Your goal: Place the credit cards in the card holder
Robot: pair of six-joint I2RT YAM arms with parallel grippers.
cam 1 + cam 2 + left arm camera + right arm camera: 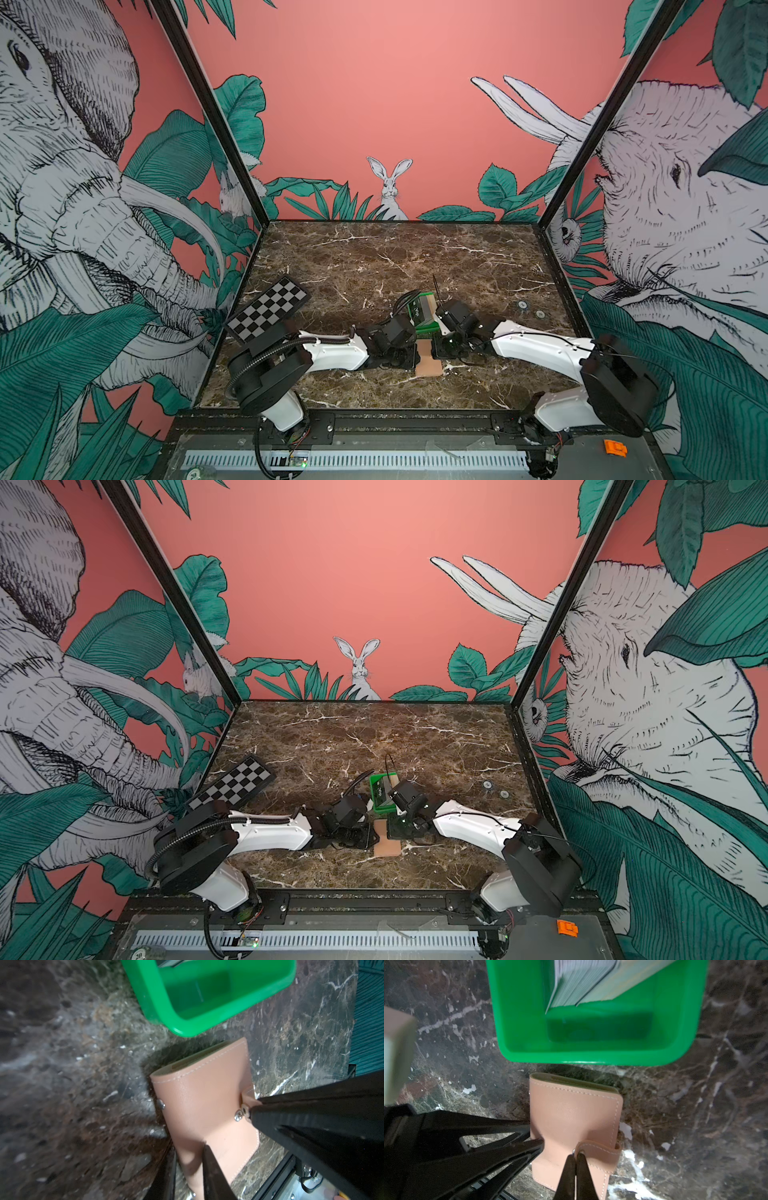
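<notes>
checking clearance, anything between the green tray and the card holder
Just bare marble table between green tray and card holder; the right wrist view shows it.

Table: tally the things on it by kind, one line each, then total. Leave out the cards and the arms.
tray: 1
card holder: 1
checkerboard: 1
small round discs: 2
total: 5

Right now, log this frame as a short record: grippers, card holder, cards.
left gripper: gripping card holder edge
right gripper: shut on strap tab
card holder: folded, lying on marble table beside green tray
credit cards: stacked on edge inside green tray
cards held: none
</notes>
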